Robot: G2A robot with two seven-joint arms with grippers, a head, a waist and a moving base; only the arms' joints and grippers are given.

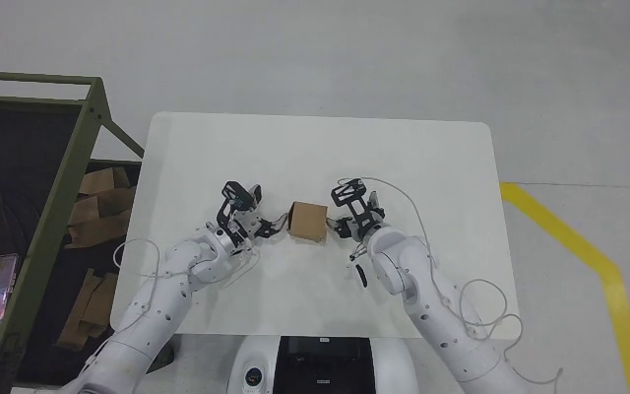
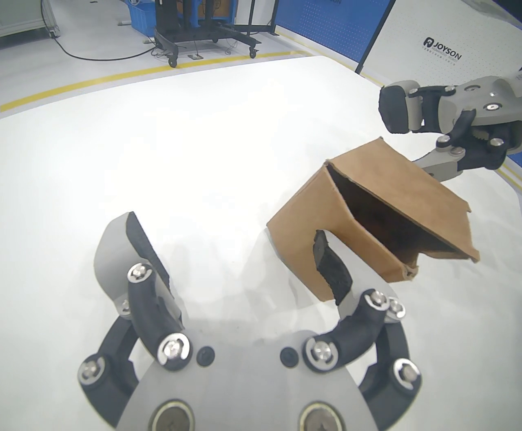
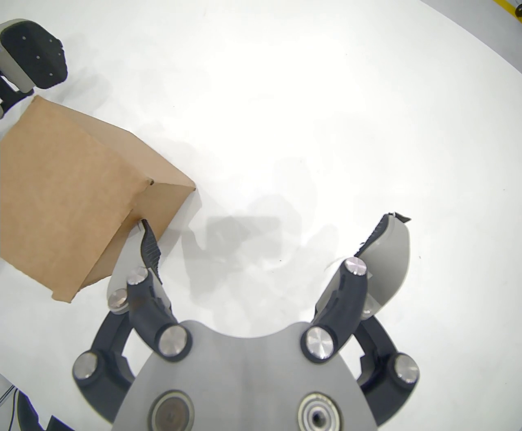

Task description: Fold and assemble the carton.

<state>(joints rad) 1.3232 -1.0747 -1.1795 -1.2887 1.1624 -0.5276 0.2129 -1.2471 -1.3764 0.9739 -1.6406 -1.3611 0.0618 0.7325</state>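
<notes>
Carton [image 1: 309, 221] sits on counter [image 1: 413, 167] btwn left pincer [image 2: 232, 245] and right pincer [image 3: 267, 230], both spread wide, one finger each at its wall. Risk: uneven push skews or collapses carton.

A white bench [image 1: 423, 158] with rounded corners stands on a grey floor. Just left of it is an olive-green framed bin [image 1: 92, 110] lined in black, holding flat brown cardboard pieces [image 1: 98, 202]. A yellow floor stripe [image 1: 563, 234] runs on the right. In the room beyond the bench are a black wheeled stand [image 2: 204, 28], a blue crate [image 2: 140, 16], blue perforated panels [image 2: 326, 24] and a black cable [image 2: 94, 56] on the floor.
</notes>
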